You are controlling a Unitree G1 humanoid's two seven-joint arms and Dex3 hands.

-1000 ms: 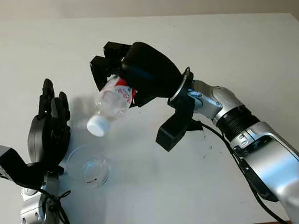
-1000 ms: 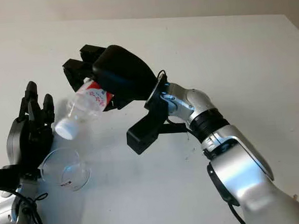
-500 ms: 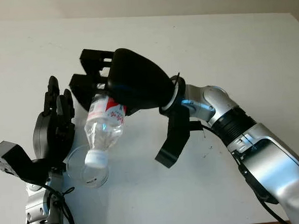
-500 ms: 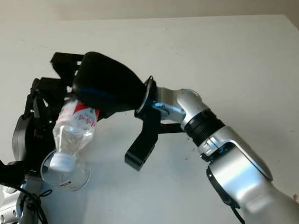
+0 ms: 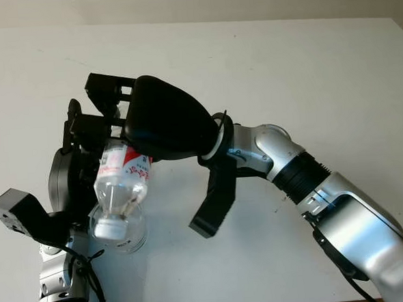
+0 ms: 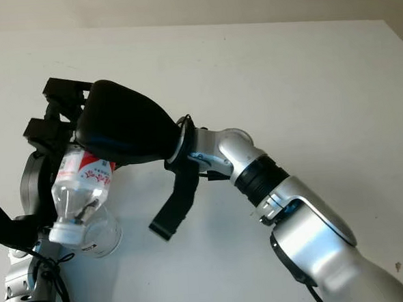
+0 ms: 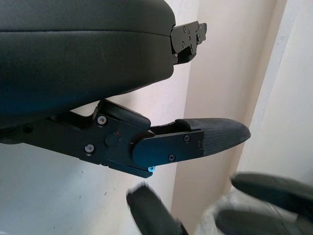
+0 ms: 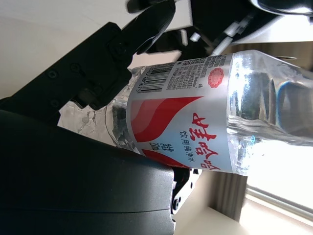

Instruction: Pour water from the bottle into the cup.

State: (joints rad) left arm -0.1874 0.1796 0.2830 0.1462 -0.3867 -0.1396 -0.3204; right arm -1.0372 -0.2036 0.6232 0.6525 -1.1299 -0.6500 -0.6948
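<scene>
I see my right hand (image 5: 128,125) clamped around the base end of the clear bottle (image 5: 118,190), holding it above the near-left part of the white table (image 5: 319,68). The bottle's long axis runs steeply down and toward me, base up inside the grip, white cap (image 5: 108,229) lowest and sitting at the mouth of the clear cup (image 5: 128,239). My left hand (image 5: 70,183) is held about level just beside the cup, left of the bottle; I cannot tell whether its fingers are curled.
</scene>
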